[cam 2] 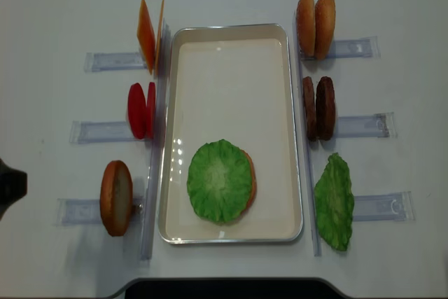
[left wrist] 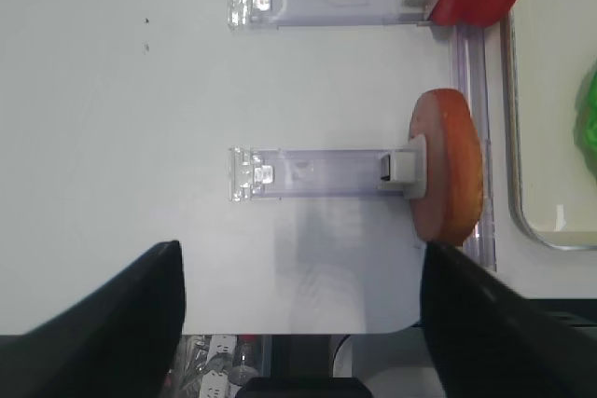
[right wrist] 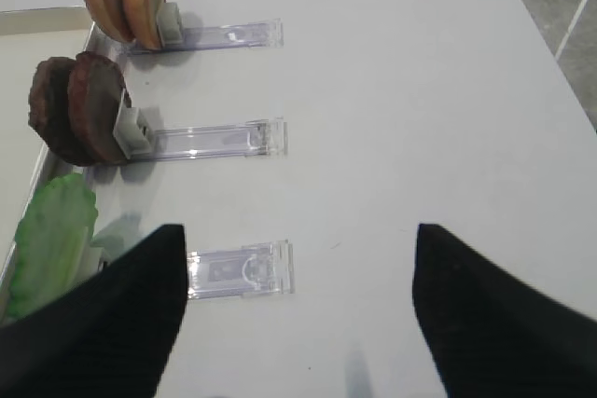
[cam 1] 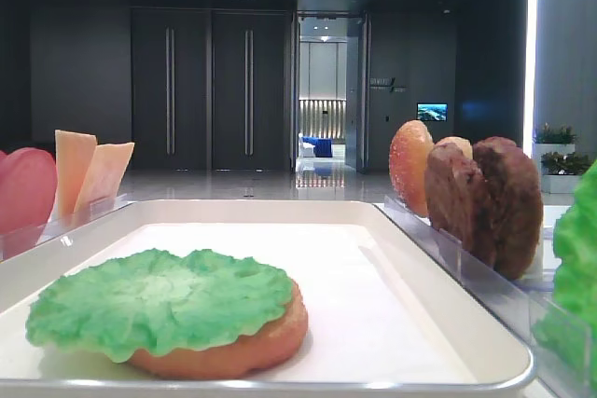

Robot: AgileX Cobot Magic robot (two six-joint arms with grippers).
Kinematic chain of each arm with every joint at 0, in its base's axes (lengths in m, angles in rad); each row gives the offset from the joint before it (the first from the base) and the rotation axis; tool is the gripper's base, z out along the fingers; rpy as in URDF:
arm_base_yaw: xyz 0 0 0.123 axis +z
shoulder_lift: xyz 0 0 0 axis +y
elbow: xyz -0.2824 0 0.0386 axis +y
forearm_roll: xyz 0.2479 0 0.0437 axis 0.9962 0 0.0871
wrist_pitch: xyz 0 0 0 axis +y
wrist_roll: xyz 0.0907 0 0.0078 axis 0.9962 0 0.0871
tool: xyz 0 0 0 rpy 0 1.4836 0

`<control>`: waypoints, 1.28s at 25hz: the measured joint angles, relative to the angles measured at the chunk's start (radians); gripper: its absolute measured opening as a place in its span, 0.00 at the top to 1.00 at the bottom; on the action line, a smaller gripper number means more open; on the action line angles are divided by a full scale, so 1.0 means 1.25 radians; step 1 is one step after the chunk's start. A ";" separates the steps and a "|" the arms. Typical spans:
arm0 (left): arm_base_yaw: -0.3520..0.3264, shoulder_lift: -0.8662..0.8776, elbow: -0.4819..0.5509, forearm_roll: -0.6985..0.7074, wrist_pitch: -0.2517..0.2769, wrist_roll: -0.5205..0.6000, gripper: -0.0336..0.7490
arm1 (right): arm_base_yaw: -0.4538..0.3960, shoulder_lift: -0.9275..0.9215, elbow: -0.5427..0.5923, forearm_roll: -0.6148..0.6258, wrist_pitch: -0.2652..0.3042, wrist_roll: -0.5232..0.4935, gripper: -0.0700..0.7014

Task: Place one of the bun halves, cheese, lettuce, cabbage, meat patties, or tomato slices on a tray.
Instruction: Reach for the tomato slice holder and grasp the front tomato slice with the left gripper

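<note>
Left fingers and right fingers spread wide, empty — lettuce on tray.

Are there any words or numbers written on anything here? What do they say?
No words or numbers can be read anywhere.
The wall sign far behind the tray has something on it, too small and blurred to read.
The lit screen near it shows only a picture.
The food and the clear racks carry no writing.
</note>
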 joint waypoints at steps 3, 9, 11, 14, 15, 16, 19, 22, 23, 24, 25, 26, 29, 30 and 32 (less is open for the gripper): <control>0.000 0.072 -0.054 0.005 0.001 -0.003 0.19 | 0.000 0.000 0.000 0.000 0.000 0.000 0.28; 0.000 0.207 -0.153 0.009 0.001 -0.003 0.19 | 0.000 0.000 0.000 0.001 0.000 0.000 0.28; 0.000 0.254 -0.178 0.009 0.001 -0.004 0.19 | 0.000 0.000 0.000 0.001 0.000 0.000 0.28; 0.000 0.323 -0.218 0.010 0.001 -0.004 0.19 | 0.000 0.000 0.000 0.001 0.000 0.000 0.28; 0.000 0.347 -0.231 0.010 0.001 -0.004 0.19 | 0.000 0.000 0.000 0.001 0.000 0.000 0.28; 0.000 0.367 -0.243 0.010 0.000 -0.004 0.19 | 0.000 0.000 0.000 0.001 0.000 0.000 0.28; 0.000 0.431 -0.271 0.010 -0.001 -0.004 0.19 | 0.000 0.000 0.000 0.001 0.000 0.000 0.28; 0.000 0.479 -0.290 0.010 -0.001 -0.005 0.19 | 0.000 0.000 0.000 0.001 0.000 0.000 0.28; 0.000 0.492 -0.295 0.011 -0.002 -0.006 0.19 | 0.000 0.000 0.000 0.001 0.000 0.000 0.28; 0.000 0.501 -0.299 0.011 -0.002 -0.008 0.19 | 0.000 0.000 0.000 0.001 0.000 0.000 0.28; 0.000 0.510 -0.304 0.011 -0.002 -0.009 0.19 | 0.000 0.000 0.000 0.001 0.000 0.000 0.28; 0.000 0.517 -0.308 0.011 -0.002 -0.012 0.19 | 0.000 0.000 0.000 0.001 0.000 0.000 0.28; 0.000 0.526 -0.320 0.011 -0.002 -0.022 0.19 | 0.000 0.000 0.000 0.001 0.000 0.000 0.28; 0.000 0.531 -0.326 0.011 -0.002 -0.023 0.19 | 0.000 0.000 0.000 0.001 0.000 0.000 0.28; 0.000 0.542 -0.339 0.011 -0.002 -0.026 0.19 | 0.000 0.000 0.000 0.001 0.000 0.000 0.28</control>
